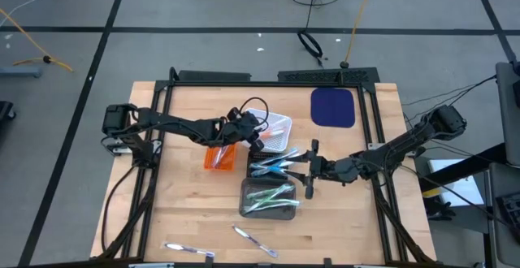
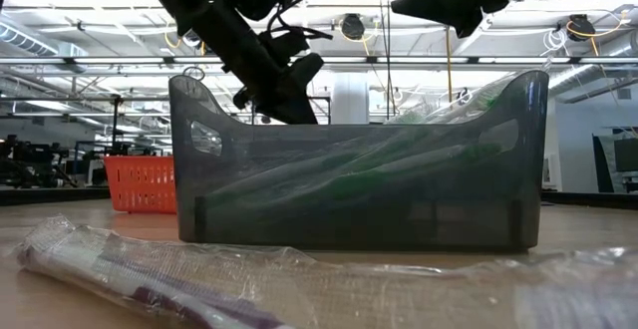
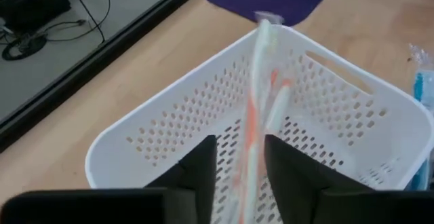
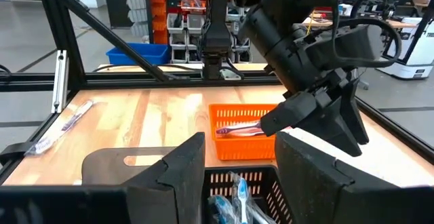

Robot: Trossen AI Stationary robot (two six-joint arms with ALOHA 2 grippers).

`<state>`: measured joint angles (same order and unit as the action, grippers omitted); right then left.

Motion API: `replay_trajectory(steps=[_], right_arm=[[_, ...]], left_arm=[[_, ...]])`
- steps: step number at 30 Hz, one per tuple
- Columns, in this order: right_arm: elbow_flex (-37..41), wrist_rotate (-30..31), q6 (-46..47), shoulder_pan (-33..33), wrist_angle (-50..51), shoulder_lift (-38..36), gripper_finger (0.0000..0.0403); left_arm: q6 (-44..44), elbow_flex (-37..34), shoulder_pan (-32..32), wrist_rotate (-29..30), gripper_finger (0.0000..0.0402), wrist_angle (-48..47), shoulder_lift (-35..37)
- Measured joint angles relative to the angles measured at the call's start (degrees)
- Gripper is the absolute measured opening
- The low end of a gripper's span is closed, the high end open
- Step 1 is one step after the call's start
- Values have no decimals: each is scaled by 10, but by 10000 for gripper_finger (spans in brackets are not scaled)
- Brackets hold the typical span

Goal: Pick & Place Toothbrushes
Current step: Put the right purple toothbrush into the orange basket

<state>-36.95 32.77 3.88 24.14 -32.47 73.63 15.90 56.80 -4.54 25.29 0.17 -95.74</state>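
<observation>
— Which step is it on, d'you reckon?

— Placing, I'd say. The left end effector (image 3: 241, 163) sits just left of centre in the overhead picture, over the white basket (image 1: 276, 130), just letting go of an orange-and-white toothbrush (image 3: 261, 95) that stands up between its fingers, inside the basket's walls.

— And the other brushes?

— Sorted by colour, it looks like. The orange basket (image 1: 219, 157) is left of centre, the black basket (image 1: 262, 167) with blue ones at centre, and the grey bin (image 1: 268, 199) with green ones below it. Two wrapped toothbrushes (image 1: 188, 250) lie on the bench (image 1: 187, 211) along the lower edge.

— The right arm?

— The right end effector (image 1: 309, 170) hangs right of centre, beside the black basket, fingers spread and empty.

— Next move?

— My guess: the left one lets the brush drop flat, then lifts clear of the rim. Then somebody fetches the loose ones at the bottom.
</observation>
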Motion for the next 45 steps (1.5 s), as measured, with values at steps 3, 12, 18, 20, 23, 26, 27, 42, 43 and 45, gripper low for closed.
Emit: replay_trajectory(steps=[3, 12, 18, 20, 23, 26, 27, 42, 43, 45], right_arm=[[0, 0, 0, 0, 2, 0, 169], [0, 0, 10, 0, 19, 0, 169], [0, 0, -1, 0, 19, 0, 169], [0, 0, -1, 0, 19, 0, 169], [0, 1, -2, -1, 19, 0, 169], [0, 1, -2, -1, 18, 0, 169], [0, 1, -2, -1, 17, 0, 169], [0, 2, -16, -2, 10, 0, 169], [0, 2, -16, -1, 10, 0, 169], [0, 2, -16, -1, 10, 0, 169]], left_arm=[[8, 0, -1, 2, 153, 4, 0], [11, 0, 11, -103, 190, -33, 39], [50, 0, 65, -178, 191, -130, 105], [71, 0, 92, -187, 191, -166, 125], [102, 0, 141, -200, 191, -208, 149], [133, 0, 197, -203, 191, -237, 161], [139, 0, 217, -203, 191, -243, 163], [164, 0, 457, -72, 191, -228, 153], [164, 0, 466, -57, 191, -222, 146], [162, 0, 482, -36, 191, -210, 130]])
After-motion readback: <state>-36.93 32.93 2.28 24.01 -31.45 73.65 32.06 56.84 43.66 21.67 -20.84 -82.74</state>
